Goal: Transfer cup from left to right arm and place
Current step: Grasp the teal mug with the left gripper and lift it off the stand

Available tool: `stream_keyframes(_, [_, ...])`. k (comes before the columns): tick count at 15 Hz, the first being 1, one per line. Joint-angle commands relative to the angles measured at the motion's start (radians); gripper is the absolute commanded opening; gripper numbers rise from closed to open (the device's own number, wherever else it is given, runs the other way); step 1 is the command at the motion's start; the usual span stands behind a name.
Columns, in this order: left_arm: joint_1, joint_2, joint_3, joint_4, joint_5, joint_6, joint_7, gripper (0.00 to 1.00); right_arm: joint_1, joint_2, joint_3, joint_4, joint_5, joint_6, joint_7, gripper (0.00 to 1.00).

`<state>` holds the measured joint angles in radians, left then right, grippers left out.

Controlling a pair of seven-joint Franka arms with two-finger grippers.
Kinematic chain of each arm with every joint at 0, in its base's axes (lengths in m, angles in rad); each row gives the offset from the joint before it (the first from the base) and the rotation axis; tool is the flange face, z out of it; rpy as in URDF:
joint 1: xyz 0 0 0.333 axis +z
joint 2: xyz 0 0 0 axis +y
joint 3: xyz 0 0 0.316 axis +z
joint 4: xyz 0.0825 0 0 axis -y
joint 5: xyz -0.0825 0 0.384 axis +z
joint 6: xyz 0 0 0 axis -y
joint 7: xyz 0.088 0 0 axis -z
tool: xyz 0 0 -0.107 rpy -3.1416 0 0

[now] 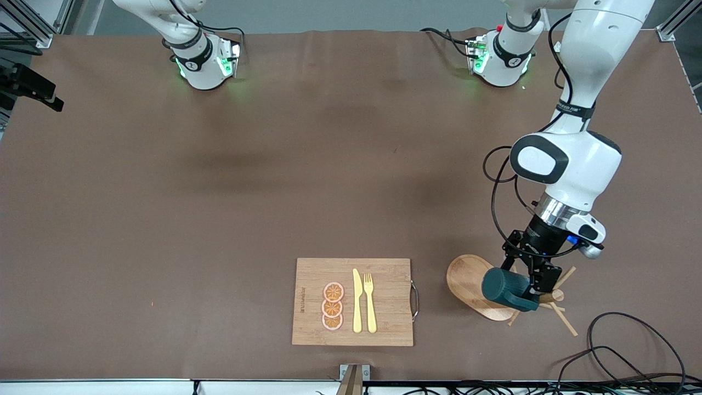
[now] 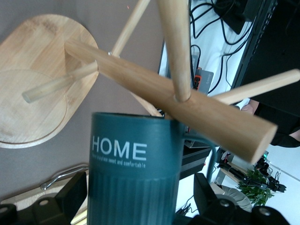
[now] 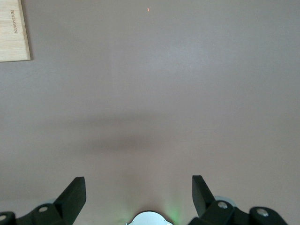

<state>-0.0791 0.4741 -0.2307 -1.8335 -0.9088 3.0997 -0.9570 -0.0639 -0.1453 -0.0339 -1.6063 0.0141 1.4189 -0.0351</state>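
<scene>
Front: left gripper [image 1: 531, 285] open around cup [image 1: 505, 288], tipped sideways over wooden stand [image 1: 466, 282], beside cutting board [image 1: 351, 302] | Left wrist: cup [image 2: 133, 173] between fingers [image 2: 70, 194], handle by the stand's pegs [image 2: 176, 51] | Right wrist: right gripper [image 3: 138, 197] spread wide, holding nothing, over bare table [image 3: 154, 84].

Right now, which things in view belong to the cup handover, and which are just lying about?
Job:
- cup, between the left hand's open fingers at the wooden mug tree
- right hand, open over bare table, waiting

Lying about:
- cutting board
- orange slices
- yellow knife
- yellow fork
</scene>
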Motion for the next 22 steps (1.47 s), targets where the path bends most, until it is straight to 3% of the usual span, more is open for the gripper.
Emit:
stream_keyframes(1, [-0.018,0.038,-0.002,0.033,-0.027,0.042,0.000,1.00,-0.016,-0.007,0.009,-0.003,-0.003,0.011,-0.006,1.00])
stream_keyframes(8, [-0.082,0.095,-0.002,0.065,-0.028,0.120,-0.006,0.98,-0.011,-0.007,0.012,-0.006,-0.014,0.034,-0.044,1.00])
stream_keyframes(10, [-0.094,0.095,-0.002,0.063,-0.027,0.120,-0.005,0.71,-0.013,-0.007,0.012,-0.007,-0.020,0.032,-0.060,1.00])
stream_keyframes(11, [-0.099,0.095,-0.002,0.060,-0.027,0.120,0.003,0.66,-0.014,-0.007,0.012,-0.007,-0.020,0.029,-0.060,1.00])
stream_keyframes(17, [-0.139,0.031,-0.001,0.005,-0.019,0.117,0.001,0.53,-0.016,-0.007,0.011,-0.009,-0.019,0.014,-0.054,1.00])
stream_keyframes(22, [-0.142,0.001,0.001,-0.012,-0.013,0.115,0.063,0.53,-0.008,-0.007,0.016,-0.011,-0.005,-0.011,-0.031,1.00])
